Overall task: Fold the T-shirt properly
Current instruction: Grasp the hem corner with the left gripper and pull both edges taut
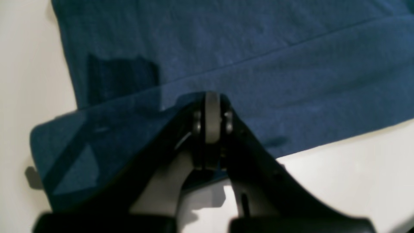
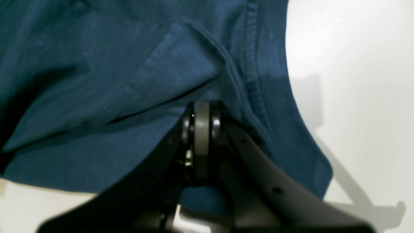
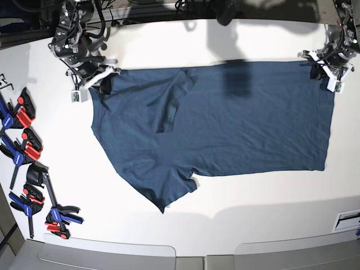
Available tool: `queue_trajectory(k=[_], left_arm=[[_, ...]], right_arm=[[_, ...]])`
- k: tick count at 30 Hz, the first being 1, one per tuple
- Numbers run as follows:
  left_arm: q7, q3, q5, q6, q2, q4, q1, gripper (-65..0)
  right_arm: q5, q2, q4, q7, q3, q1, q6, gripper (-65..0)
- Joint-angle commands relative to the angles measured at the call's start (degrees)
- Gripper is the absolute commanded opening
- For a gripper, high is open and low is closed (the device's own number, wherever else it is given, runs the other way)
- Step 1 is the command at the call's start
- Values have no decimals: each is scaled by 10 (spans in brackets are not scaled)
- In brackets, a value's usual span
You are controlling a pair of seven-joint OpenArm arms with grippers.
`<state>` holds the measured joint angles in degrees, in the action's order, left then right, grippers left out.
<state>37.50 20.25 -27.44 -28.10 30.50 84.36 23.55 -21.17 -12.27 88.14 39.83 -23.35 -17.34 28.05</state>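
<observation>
The dark navy T-shirt (image 3: 225,124) lies spread on the white table (image 3: 253,191), neck end to the left, with its far sleeve folded over the body (image 3: 174,101). My left gripper (image 3: 322,69) is at the shirt's far right corner. In the left wrist view it (image 1: 212,97) is shut on the cloth's edge (image 1: 258,48), with the held layer raised a little. My right gripper (image 3: 104,84) is at the far left corner by the shoulder. In the right wrist view it (image 2: 202,106) is shut on bunched cloth (image 2: 97,81) next to a stitched hem.
Several blue and red clamps (image 3: 25,152) lie along the table's left edge. A white label (image 3: 347,219) sits at the front right. Dark equipment and cables stand behind the table's far edge (image 3: 169,11).
</observation>
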Motion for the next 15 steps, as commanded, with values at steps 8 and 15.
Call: queue_trajectory(k=[8,15], left_arm=[[37,3,-16,1,10,4,60,-650],[37,4,-16,1,10,6,110,-650]], right_arm=[[-49,-10,6,47,-3,-49,19,-650],[-65,-11,27,62,-3,-107,37,-650]])
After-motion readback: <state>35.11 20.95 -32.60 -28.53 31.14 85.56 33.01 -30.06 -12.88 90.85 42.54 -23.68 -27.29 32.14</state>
